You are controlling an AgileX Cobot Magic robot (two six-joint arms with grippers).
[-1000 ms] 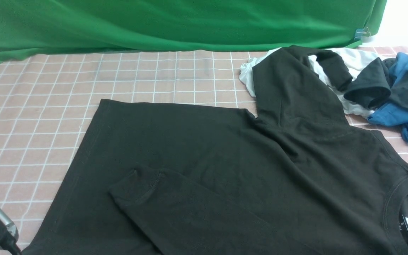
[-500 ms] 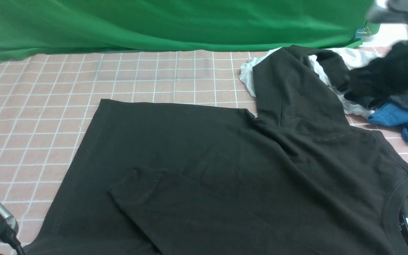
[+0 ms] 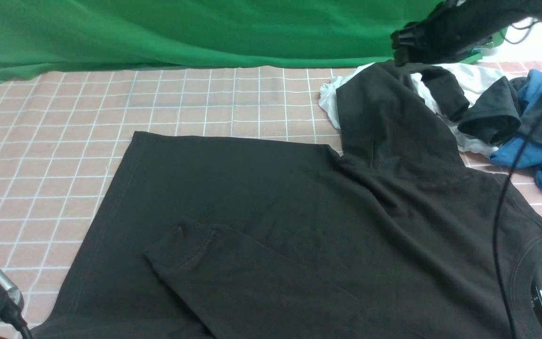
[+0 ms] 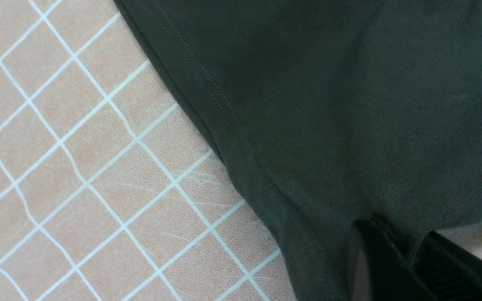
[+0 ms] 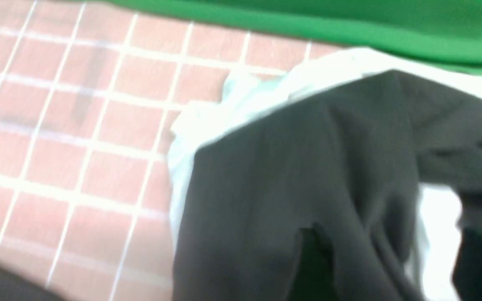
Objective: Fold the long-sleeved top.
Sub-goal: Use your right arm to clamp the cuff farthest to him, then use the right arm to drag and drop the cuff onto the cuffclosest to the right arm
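Observation:
The long-sleeved top (image 3: 299, 212) lies spread over the checked tablecloth (image 3: 40, 141), black, neck at the near right. One sleeve is folded across the body at the near left. The other sleeve (image 3: 384, 113) runs away to the far right over a white garment. My right gripper (image 3: 400, 47) hangs just above that sleeve's far bend. In the right wrist view it (image 5: 396, 267) is open, its dark fingers astride the sleeve (image 5: 291, 175). My left gripper (image 4: 408, 255) is shut, with a ribbed edge of the top (image 4: 329, 104) pinched between its fingers near the hem.
A white garment (image 3: 473, 77) lies under the far sleeve. A charcoal garment (image 3: 492, 117) and a blue one (image 3: 530, 150) are heaped at the far right. A green backdrop cloth (image 3: 205, 33) drapes along the table's far edge. The right arm's cable (image 3: 499, 226) hangs across the top's shoulder.
My right arm has swung in from the right, passing over the charcoal garment, and now hangs above the far sleeve's bend. The left arm and the top have stayed still.

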